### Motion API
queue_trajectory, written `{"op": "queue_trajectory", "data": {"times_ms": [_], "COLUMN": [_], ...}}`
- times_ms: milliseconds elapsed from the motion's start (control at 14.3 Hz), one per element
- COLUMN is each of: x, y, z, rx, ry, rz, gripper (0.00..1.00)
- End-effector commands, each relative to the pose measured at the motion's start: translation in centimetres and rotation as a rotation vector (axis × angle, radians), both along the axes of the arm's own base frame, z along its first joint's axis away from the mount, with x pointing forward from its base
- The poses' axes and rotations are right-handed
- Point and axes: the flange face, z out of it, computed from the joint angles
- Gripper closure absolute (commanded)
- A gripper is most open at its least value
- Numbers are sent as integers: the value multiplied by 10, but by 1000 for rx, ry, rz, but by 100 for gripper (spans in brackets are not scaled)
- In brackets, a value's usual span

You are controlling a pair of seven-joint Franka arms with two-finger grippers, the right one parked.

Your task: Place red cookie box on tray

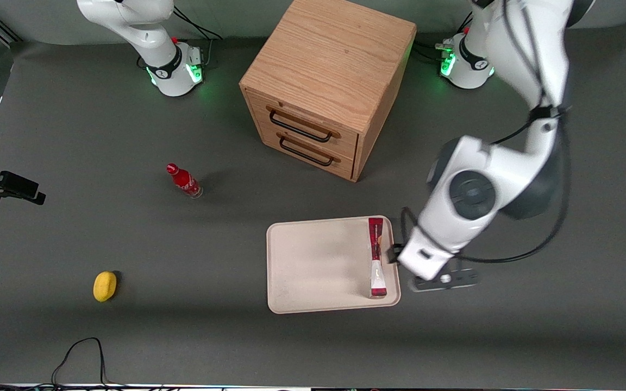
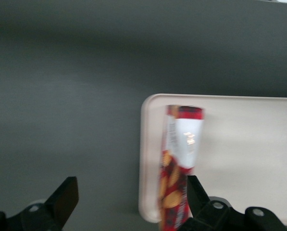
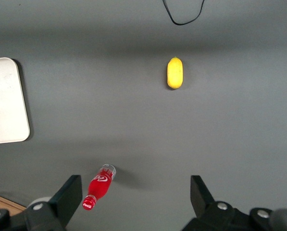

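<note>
On the tray (image 1: 313,266), along its edge toward the working arm, lies the box (image 1: 376,256); the gripper (image 2: 129,204), fingers spread, hovers just at the box's 3 o'clock.

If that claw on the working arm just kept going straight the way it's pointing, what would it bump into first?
The gripper is open and points down at the tray's edge. One finger hangs over the red cookie box lying on the tray, so it would probably meet the box first; the other finger would reach bare table. How high it hangs is unclear.
</note>
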Motion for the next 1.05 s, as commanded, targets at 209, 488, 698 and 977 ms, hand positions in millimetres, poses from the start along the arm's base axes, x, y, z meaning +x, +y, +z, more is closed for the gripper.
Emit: {"op": "queue_trajectory", "data": {"times_ms": [209,488,698,977], "x": [-94,-165,-198,-206], "y": [164,241,250,245], "z": [102,142,167,179], "rx": [56,56,71,75], "ry": [131,99,69,57], "rz": [-109,-194,-189,-201], "gripper": [0,0,0,0]}}
